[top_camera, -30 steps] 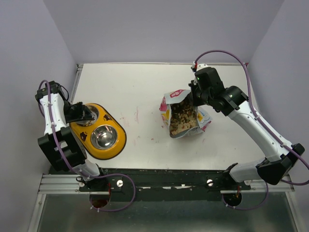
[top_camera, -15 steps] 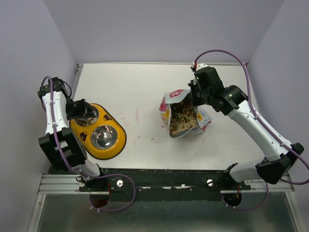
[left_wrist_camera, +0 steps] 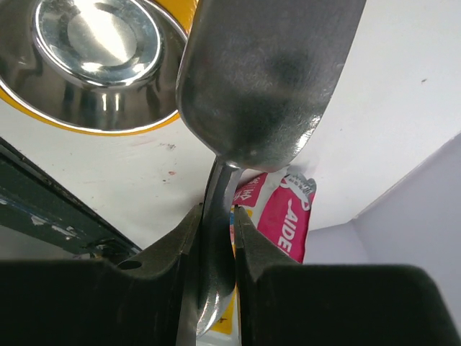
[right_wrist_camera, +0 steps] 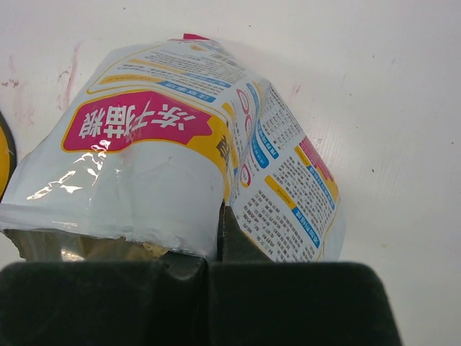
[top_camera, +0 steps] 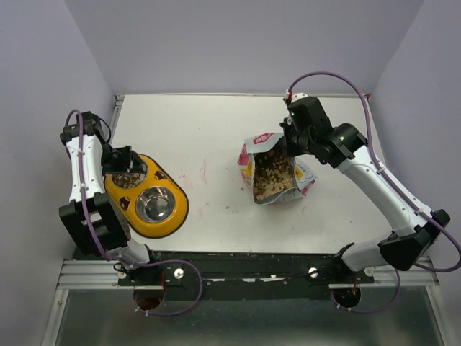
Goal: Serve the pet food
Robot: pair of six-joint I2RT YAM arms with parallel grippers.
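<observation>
Pet food (top_camera: 271, 175) fills the open printed bag (top_camera: 277, 167) at mid-right of the table. More kibble (top_camera: 128, 179) lies in the far bowl of the yellow feeder (top_camera: 182, 205). My left gripper (top_camera: 121, 158) hangs over that bowl's far edge. In the left wrist view the gripper (left_wrist_camera: 216, 210) is shut on the handle of the silver scoop (left_wrist_camera: 266, 79), whose rounded back faces the camera. My right gripper (right_wrist_camera: 220, 229) is shut on the bag's (right_wrist_camera: 166, 144) torn rim and holds it upright.
The feeder's near steel bowl (top_camera: 155, 205) is empty and shows up close (left_wrist_camera: 94, 50). A few reddish smears mark the white table between feeder and bag. Purple walls close in the left, right and back.
My left gripper with the scoop has risen slightly over the feeder's far bowl. The right arm and the bag have barely moved.
</observation>
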